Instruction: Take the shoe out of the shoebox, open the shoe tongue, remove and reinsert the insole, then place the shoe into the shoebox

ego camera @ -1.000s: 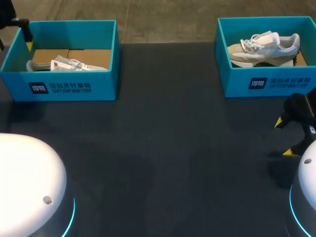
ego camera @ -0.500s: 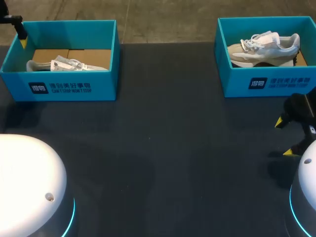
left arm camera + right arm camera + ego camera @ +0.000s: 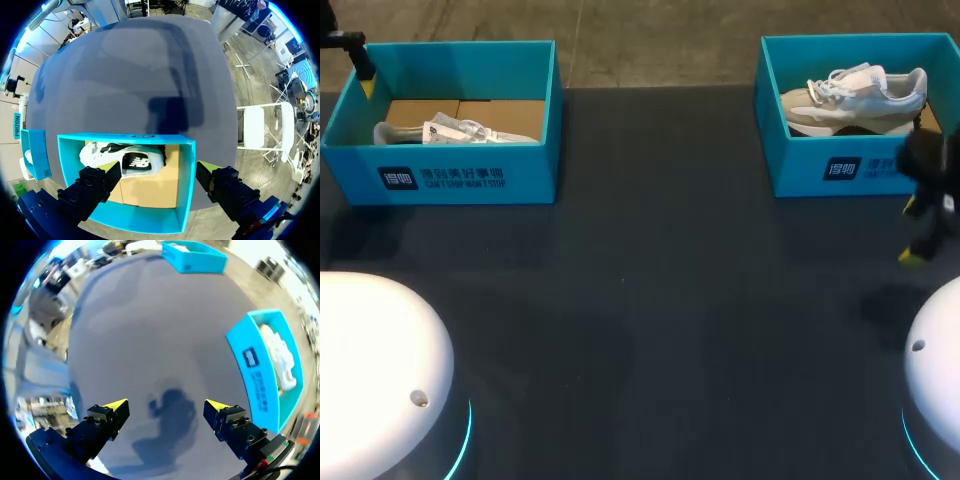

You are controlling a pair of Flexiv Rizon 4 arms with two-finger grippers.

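Two teal shoeboxes stand at the table's far side. The left shoebox (image 3: 440, 175) holds a white shoe with black marks (image 3: 455, 130), lying on its side. In the right shoebox (image 3: 800, 165) lies a white and beige shoe (image 3: 855, 95). My left gripper (image 3: 362, 72) hangs open above the left box's far left corner. In the left wrist view that gripper (image 3: 159, 170) is over the box (image 3: 185, 175), with the shoe (image 3: 127, 160) under it, untouched. My right gripper (image 3: 918, 232) is open and empty just in front of the right box. In the right wrist view this gripper (image 3: 166, 405) is over bare table, with the right box (image 3: 255, 375) ahead and to one side.
The dark table top (image 3: 650, 300) stretches between and in front of the boxes. My arms' white bases (image 3: 370, 370) sit at the near corners. The left box (image 3: 192, 257) shows far across the table in the right wrist view.
My right gripper has risen and moved away from me, toward the right shoebox. My left gripper has shifted slightly back and left at the left box's corner.
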